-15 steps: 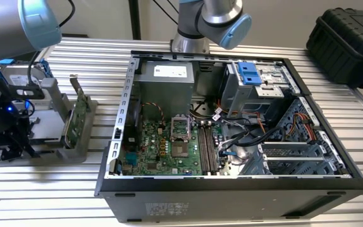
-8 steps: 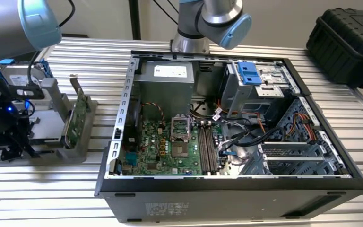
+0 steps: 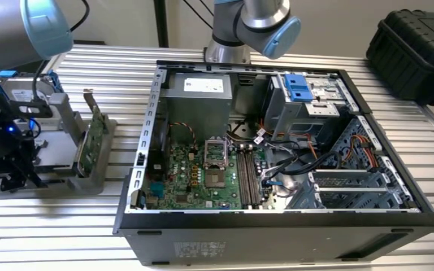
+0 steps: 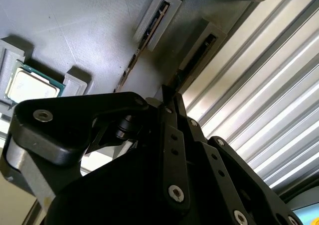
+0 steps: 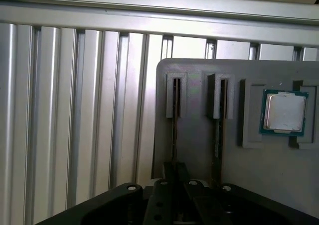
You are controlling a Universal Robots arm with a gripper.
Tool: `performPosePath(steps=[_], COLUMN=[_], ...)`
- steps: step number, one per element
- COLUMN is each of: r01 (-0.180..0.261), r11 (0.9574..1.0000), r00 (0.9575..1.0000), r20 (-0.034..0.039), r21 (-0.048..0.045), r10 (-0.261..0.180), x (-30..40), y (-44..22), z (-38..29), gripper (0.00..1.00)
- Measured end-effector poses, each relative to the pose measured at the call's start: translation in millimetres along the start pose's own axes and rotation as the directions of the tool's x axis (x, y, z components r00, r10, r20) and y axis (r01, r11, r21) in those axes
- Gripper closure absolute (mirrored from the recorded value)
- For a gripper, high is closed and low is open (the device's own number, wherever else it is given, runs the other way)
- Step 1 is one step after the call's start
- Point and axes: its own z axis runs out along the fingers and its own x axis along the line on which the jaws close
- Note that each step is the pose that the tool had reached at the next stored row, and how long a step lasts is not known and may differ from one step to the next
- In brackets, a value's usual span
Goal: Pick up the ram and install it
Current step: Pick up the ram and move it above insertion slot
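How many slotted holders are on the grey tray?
2. One holder is near the edge of the tray; the other holder lies between it and the processor chip. More may be hidden.

Ribbed aluminium tabletop (image 3: 51, 237), pale wall (image 3: 338, 22) behind, black hard case (image 3: 417, 51) at the exterior view's right

No legible text or labels

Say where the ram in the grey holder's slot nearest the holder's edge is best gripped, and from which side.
Grip the ram by its exposed long edge, mid-length, pinching across its two flat faces and coming straight down from above, I'd judge. It stands on edge in a narrow slot of the grey holder, so only that upper edge is free.
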Motion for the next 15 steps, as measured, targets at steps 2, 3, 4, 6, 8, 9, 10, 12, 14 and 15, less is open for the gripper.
performPosePath(steps=[2,3,4,6,8,9,10,12,14,15], r01=[0.0,0.0,0.0,0.0,0.0,0.0,0.0,0.0,0.0,0.0], r11=[1.0,1.0,1.0,1.0,1.0,1.0,1.0,1.0,1.0,1.0], r00=[1.0,1.0,1.0,1.0,1.0,1.0,1.0,1.0,1.0,1.0], r20=[0.0,0.0001,0.0,0.0,0.0,0.0001,0.0,0.0,0.0,0.0001], r21=[0.0,0.0001,0.0,0.0,0.0001,0.0001,0.0001,0.0001,0.0001,0.0001], r10=[0.0,0.0,0.0,0.0,0.0,0.0,0.0,0.0,0.0,0.0], x=[0.0,0.0,0.0,0.1,0.1,0.1,0.1,0.1,0.1,0.1], y=[0.0,0.0,0.0,0.0,0.0,0.0,0.0,0.0,0.0,0.0], z=[-1.4,-2.0,-2.9,-4.7,-6.5,-7.4,-8.2,-9.5,-10.8,-11.4], gripper=[1.0,1.0,1.0,1.0,1.0,1.0,1.0,1.0,1.0,1.0])
